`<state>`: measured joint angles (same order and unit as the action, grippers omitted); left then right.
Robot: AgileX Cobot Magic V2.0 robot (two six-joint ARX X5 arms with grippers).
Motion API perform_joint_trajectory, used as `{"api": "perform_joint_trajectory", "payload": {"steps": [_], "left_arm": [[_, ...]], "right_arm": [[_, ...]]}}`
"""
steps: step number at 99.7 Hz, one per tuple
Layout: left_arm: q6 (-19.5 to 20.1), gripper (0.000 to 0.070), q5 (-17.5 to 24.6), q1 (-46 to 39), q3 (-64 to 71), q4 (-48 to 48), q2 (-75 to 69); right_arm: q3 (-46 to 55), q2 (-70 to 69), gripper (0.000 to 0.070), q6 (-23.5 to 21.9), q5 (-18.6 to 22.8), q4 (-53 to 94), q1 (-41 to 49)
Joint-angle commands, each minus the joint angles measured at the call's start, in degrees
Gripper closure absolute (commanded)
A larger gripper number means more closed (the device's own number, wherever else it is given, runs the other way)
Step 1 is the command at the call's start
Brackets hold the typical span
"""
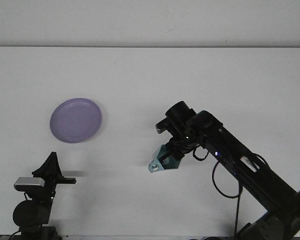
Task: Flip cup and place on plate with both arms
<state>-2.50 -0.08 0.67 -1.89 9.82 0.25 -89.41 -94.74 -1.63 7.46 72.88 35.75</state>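
A teal cup point(161, 160) hangs tilted just above the table a little right of centre, with my right gripper point(169, 157) shut on it from above and the right. The right arm reaches in from the bottom right corner. A lilac plate point(75, 120) lies flat on the white table at the left, well apart from the cup. My left gripper point(52, 165) rests at the bottom left, below the plate, pointing forward with nothing in it; its fingers stand together.
The white table point(150, 85) runs back to a pale wall. Cables loop off the right arm point(240, 165) near the bottom right.
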Motion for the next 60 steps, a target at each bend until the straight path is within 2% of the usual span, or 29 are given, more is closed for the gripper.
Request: {"api": "perform_joint_trajectory", "payload": {"steps": [1, 39, 48, 53, 56, 60], "left_arm": [[-0.3, 0.0688, -0.1, 0.1, 1.0, 0.6, -0.1], [-1.4, 0.0688, -0.2, 0.1, 1.0, 0.6, -0.1], [-1.4, 0.0688, -0.1, 0.1, 1.0, 0.6, -0.1], [-1.4, 0.0688, -0.1, 0.1, 1.0, 0.6, -0.1], [-1.4, 0.0688, -0.1, 0.1, 1.0, 0.7, -0.1], [-1.5, 0.0688, -0.2, 0.1, 1.0, 0.7, -0.1]], "right_arm": [[-3.8, -4.1, 0.0700, 2.8, -1.0, 2.4, 1.2], [-6.2, -15.9, 0.0700, 4.7, -1.2, 4.6, 2.6], [-6.2, -16.4, 0.0696, 4.9, 0.2, 4.3, 2.6], [-6.2, -16.4, 0.0639, 5.1, 1.0, 3.9, 2.6], [-6.2, -16.4, 0.0567, 5.3, 1.6, 3.8, 2.6], [-6.3, -16.3, 0.0436, 5.5, 1.9, 4.0, 2.6]]}}
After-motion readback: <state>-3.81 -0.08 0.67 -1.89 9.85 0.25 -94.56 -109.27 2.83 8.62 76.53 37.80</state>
